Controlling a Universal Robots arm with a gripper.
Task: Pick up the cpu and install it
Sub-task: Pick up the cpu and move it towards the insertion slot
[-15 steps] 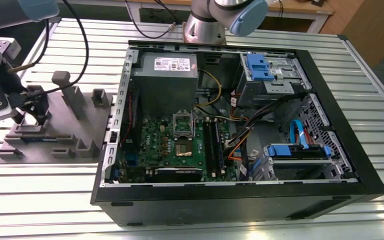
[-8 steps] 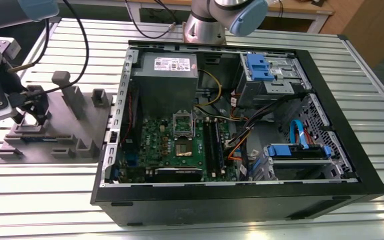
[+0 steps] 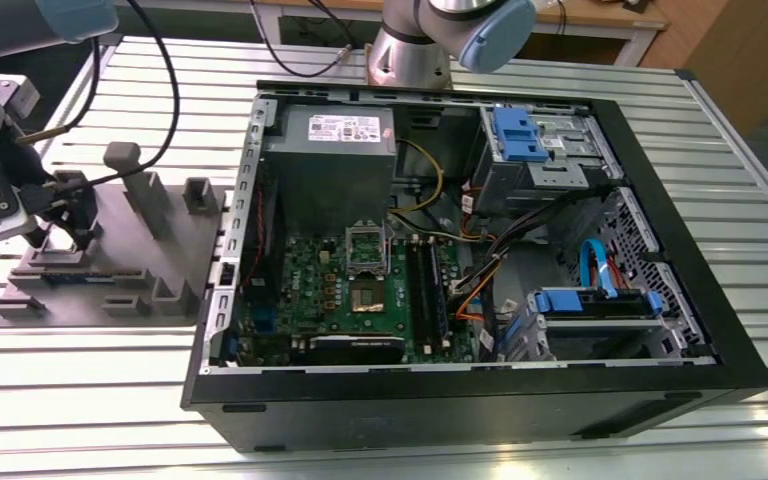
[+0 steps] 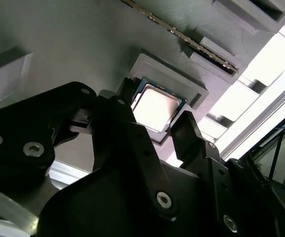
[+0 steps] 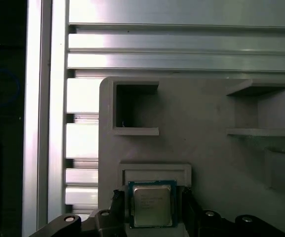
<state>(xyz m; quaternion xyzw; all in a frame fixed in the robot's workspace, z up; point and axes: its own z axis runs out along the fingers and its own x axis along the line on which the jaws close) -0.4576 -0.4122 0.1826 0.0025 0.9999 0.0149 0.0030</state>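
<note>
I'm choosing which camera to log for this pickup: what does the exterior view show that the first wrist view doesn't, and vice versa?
The exterior view adds the open computer case and its green board. The first wrist view adds the cpu, flat in its recess, with the open gripper straddling it, gaps on both sides. Both share the gripper, the grey fixture block and the slatted metal table.

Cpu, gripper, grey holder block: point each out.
cpu (image 5: 152,205): first wrist view, middle of its metal top.
gripper (image 3: 63,238): exterior view, midway between its fingertips.
grey holder block (image 5: 201,148): first wrist view, bare flat face.
</note>
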